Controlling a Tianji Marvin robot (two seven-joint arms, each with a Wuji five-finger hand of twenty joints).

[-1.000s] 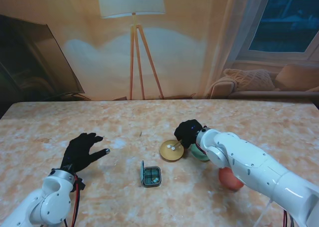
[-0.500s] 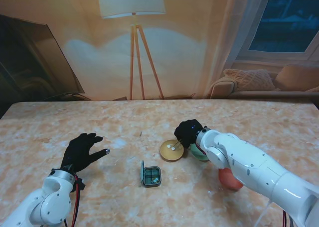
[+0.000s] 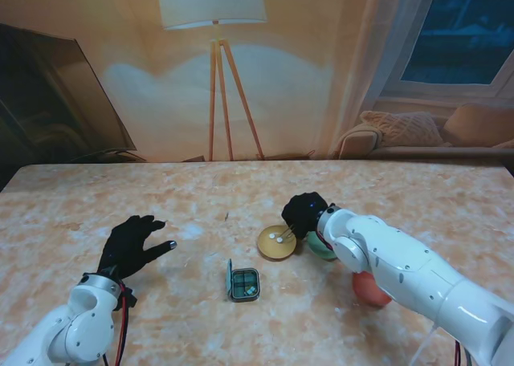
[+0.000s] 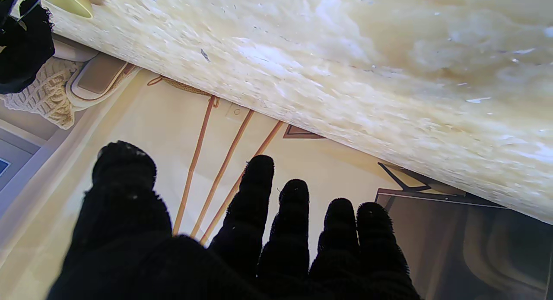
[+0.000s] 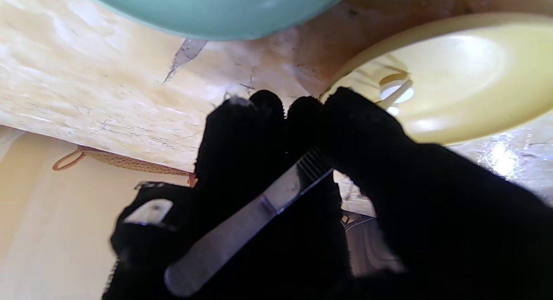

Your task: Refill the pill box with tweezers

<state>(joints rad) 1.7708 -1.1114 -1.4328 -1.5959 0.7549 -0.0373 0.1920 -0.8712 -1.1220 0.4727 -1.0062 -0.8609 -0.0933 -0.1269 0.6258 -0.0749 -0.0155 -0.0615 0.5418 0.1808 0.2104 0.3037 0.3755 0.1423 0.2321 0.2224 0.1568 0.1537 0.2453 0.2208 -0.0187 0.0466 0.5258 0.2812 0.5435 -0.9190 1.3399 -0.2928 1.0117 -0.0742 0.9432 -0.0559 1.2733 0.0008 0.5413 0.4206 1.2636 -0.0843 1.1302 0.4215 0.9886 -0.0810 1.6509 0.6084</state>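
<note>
Yellow dish [image 3: 276,242] as your landmark — right hand [image 3: 304,214] at its right rim, fingers pinched on tweezers [image 5: 248,220], tips over two white pills [image 3: 277,237]. Pill box [image 3: 243,284], lid up, sits nearer you. Left hand [image 3: 132,245] well left — spread, empty.

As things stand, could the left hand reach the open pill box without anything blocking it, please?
Probably yes. The left hand hovers open above the table, and only bare tabletop lies between it and the pill box. The right hand is busy farther off at the yellow dish.
</note>
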